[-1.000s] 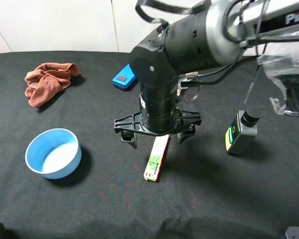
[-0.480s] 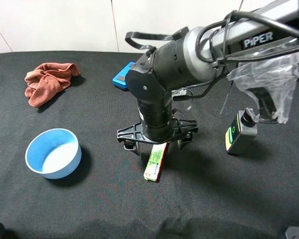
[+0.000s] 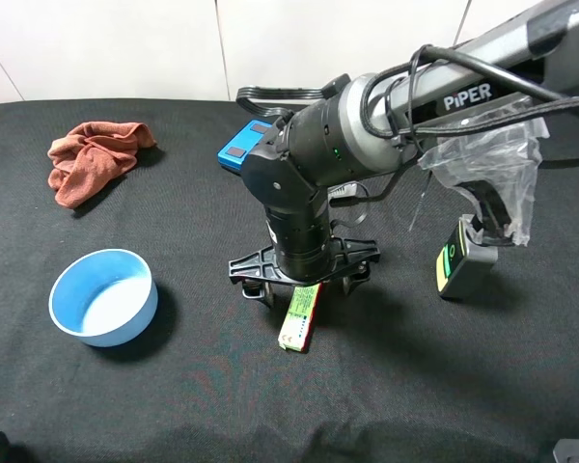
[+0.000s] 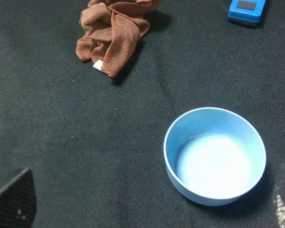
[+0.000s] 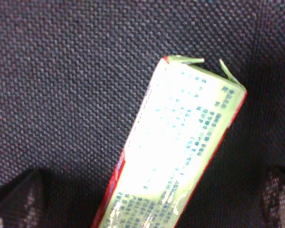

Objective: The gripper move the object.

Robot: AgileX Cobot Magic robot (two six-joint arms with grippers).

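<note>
gripper [image 3: 306, 285], jaws wide, astride object [image 3: 300, 318]

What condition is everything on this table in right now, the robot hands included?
white box: lying flat, not gripped
right gripper: open, astride the white box
left gripper: open, empty
blue bowl: upright, empty
red cloth: crumpled
blue case: lying flat
bottle: upright

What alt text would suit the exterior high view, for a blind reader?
A black gripper points down over the far end of a slim white box on a black table, jaws open astride it. Around them: a blue bowl at left, a red cloth and blue case behind, a green-and-black bottle at right.
</note>
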